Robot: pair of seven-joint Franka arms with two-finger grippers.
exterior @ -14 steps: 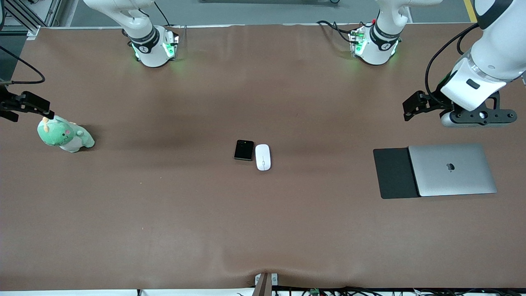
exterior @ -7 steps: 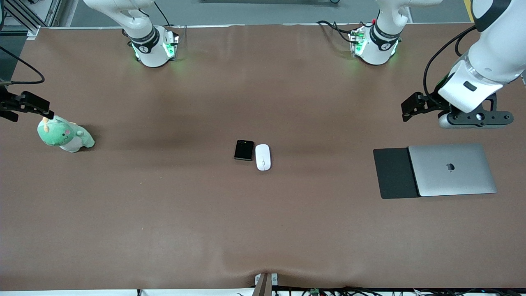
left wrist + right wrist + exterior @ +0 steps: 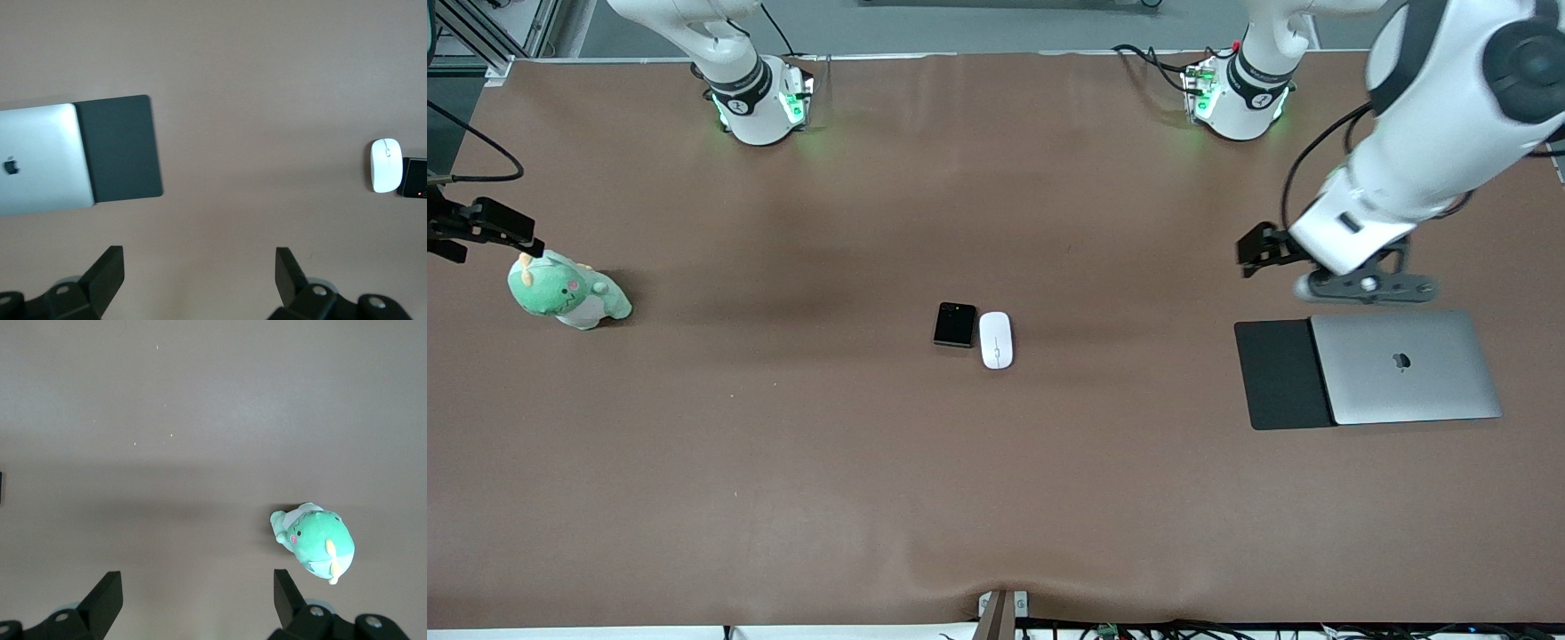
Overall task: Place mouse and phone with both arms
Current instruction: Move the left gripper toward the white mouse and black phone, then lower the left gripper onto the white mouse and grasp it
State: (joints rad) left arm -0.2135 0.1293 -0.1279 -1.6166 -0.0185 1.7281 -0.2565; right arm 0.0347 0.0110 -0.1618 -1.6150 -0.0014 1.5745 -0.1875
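The white mouse [image 3: 996, 340] lies on the brown table near its middle. The black phone [image 3: 954, 324] lies right beside it, toward the right arm's end. Both also show in the left wrist view, the mouse [image 3: 385, 165] and the phone [image 3: 415, 177] at the picture's edge. My left gripper [image 3: 1365, 286] hangs open and empty in the air over bare table beside the laptop's edge; its fingers stand wide apart in the left wrist view [image 3: 200, 270]. My right gripper [image 3: 198, 593] is open and empty over bare table near the plush toy; its wrist [image 3: 480, 224] shows at the front view's edge.
A closed silver laptop [image 3: 1405, 366] lies partly on a flat black mat [image 3: 1280, 375] toward the left arm's end; both show in the left wrist view, laptop [image 3: 40, 160] and mat [image 3: 120, 148]. A green plush toy [image 3: 565, 291] [image 3: 315, 541] sits toward the right arm's end.
My left arm has swung toward the middle of the table and come lower, now close to the laptop's edge. The right arm, mouse and phone have not moved.
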